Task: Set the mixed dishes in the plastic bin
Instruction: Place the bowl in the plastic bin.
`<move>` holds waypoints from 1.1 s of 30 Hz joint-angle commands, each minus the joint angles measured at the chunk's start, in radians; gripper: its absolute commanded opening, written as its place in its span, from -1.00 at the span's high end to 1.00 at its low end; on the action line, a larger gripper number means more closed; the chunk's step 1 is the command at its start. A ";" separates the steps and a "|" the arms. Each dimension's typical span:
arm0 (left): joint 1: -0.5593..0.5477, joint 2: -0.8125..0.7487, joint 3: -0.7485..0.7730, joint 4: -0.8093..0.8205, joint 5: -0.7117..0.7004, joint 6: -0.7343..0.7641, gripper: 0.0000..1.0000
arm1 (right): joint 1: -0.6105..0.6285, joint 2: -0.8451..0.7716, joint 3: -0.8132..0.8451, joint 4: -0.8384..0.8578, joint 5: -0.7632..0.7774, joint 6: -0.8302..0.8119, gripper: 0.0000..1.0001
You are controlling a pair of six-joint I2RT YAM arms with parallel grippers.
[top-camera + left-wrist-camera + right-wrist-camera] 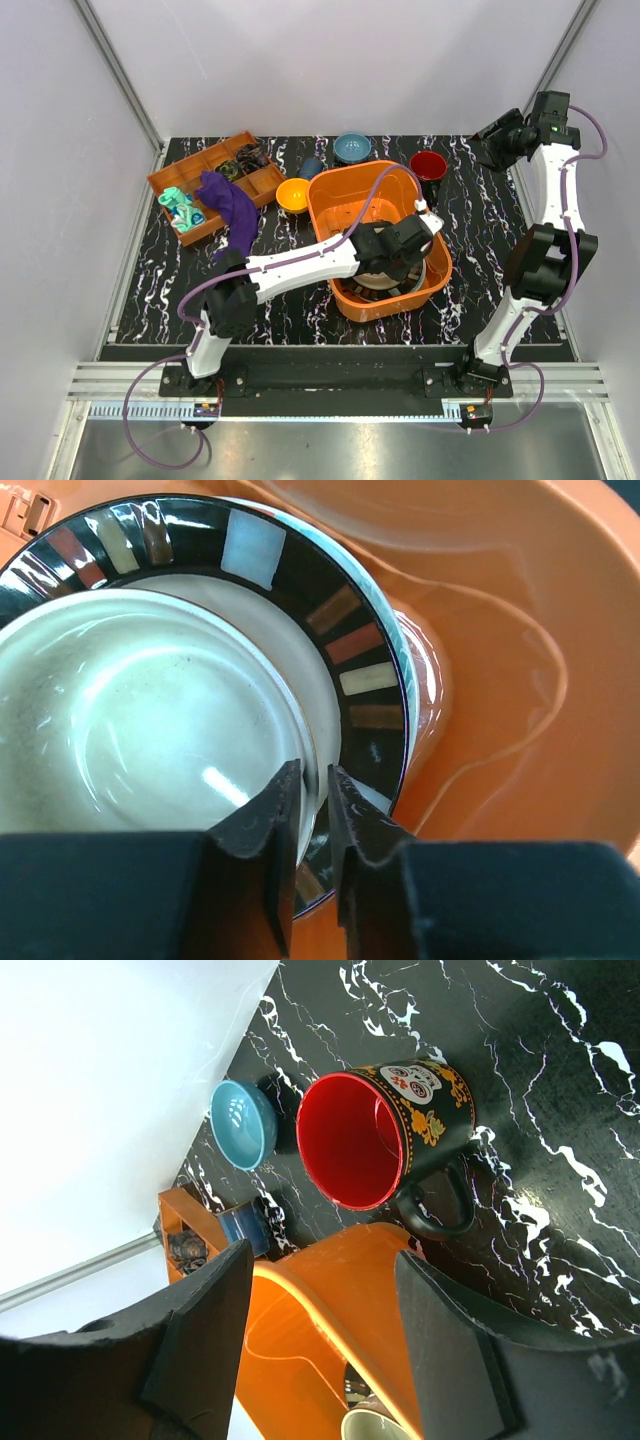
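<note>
"Orange plastic bin (pixel 340 200), where does it sit?"

"Near the middle of the black marbled counter (pixel 480 250). Inside, toward its 6 o'clock side, a beige bowl (pixel 130 720) rests on a dark striped-rim plate (pixel 350 650)."

"And the left end effector (pixel 312 775)?"

"Down inside the bin, fingers narrowly parted astride the bowl's rim. Whether they press on it cannot be told."

"The right end effector (pixel 325 1260)?"

"Spread wide, holding nothing, up at the counter's 2 o'clock corner."

"What stands outside the bin?"

"A red mug (pixel 350 1140), black outside, is upright at the bin's 1 o'clock. A small blue bowl (pixel 352 148) is at 12 o'clock. An orange-yellow bowl (pixel 293 195) is at 10 o'clock, just beside the bin wall. Farther that way a compartment tray (pixel 215 165) holds a teal toy (pixel 180 208), with a purple cloth (pixel 232 205) draped over its edge."
</note>
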 commanded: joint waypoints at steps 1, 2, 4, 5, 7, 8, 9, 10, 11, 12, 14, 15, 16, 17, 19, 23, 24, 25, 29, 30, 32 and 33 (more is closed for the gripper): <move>0.000 -0.077 0.010 0.043 -0.020 0.013 0.49 | -0.005 -0.068 -0.008 0.012 -0.011 -0.018 -0.35; 0.000 -0.080 0.018 0.036 -0.024 0.014 0.45 | -0.005 -0.066 -0.008 0.013 -0.011 -0.015 -0.35; 0.000 -0.071 0.086 0.020 -0.029 0.030 0.37 | -0.005 -0.066 -0.014 0.013 -0.004 -0.015 -0.35; 0.000 -0.062 0.123 -0.022 -0.033 0.031 0.28 | -0.005 -0.065 -0.017 0.018 0.002 -0.015 -0.35; 0.001 -0.048 0.237 -0.066 -0.052 0.040 0.23 | -0.005 -0.063 -0.023 0.022 0.015 -0.016 -0.35; 0.001 -0.045 0.266 -0.103 -0.059 0.047 0.18 | -0.005 -0.058 -0.027 0.031 0.022 -0.013 -0.35; 0.006 -0.048 0.309 -0.118 -0.070 0.054 0.15 | -0.005 -0.057 -0.034 0.036 0.026 -0.008 -0.35; 0.018 -0.056 0.323 -0.140 -0.078 0.054 0.14 | -0.005 -0.049 -0.034 0.041 0.027 -0.007 -0.36; 0.027 -0.077 0.330 -0.145 -0.084 0.051 0.13 | -0.005 -0.048 -0.035 0.047 0.032 -0.001 -0.36; 0.041 -0.086 0.334 -0.143 -0.083 0.048 0.13 | -0.005 -0.045 -0.037 0.051 0.033 -0.001 -0.35; 0.098 -0.105 0.346 -0.155 -0.067 0.025 0.11 | -0.005 -0.032 -0.035 0.064 0.047 -0.011 -0.36; 0.147 -0.106 0.366 -0.163 -0.063 0.016 0.01 | -0.005 -0.026 -0.032 0.065 0.050 -0.021 -0.36; 0.171 -0.106 0.376 -0.184 -0.061 0.005 -0.06 | -0.005 -0.016 -0.028 0.065 0.053 -0.028 -0.36; 0.199 -0.109 0.386 -0.194 -0.055 -0.016 -0.08 | -0.005 -0.012 -0.024 0.065 0.062 -0.041 -0.36; 0.274 -0.131 0.386 -0.203 -0.043 -0.039 -0.13 | -0.005 -0.008 -0.020 0.065 0.072 -0.048 -0.36; 0.383 -0.157 0.354 -0.191 0.003 -0.061 -0.23 | -0.005 -0.002 -0.015 0.064 0.078 -0.057 -0.36; 0.417 -0.151 0.360 -0.192 0.013 -0.061 -0.25 | -0.005 -0.002 -0.020 0.062 0.079 -0.058 -0.36; 0.435 -0.143 0.367 -0.192 0.022 -0.062 -0.29 | -0.005 0.000 -0.021 0.064 0.079 -0.062 -0.36; 0.512 -0.094 0.438 -0.194 0.088 -0.076 -0.31 | -0.001 0.006 -0.021 0.064 0.090 -0.088 -0.35; 0.536 -0.082 0.449 -0.194 0.098 -0.079 -0.32 | 0.001 0.006 -0.015 0.059 0.093 -0.093 -0.36; 0.552 -0.060 0.459 -0.195 0.123 -0.081 -0.32 | 0.010 0.023 -0.005 0.042 0.099 -0.122 -0.36; 0.564 -0.057 0.456 -0.198 0.129 -0.081 -0.31 | 0.016 0.032 0.012 0.032 0.104 -0.133 -0.36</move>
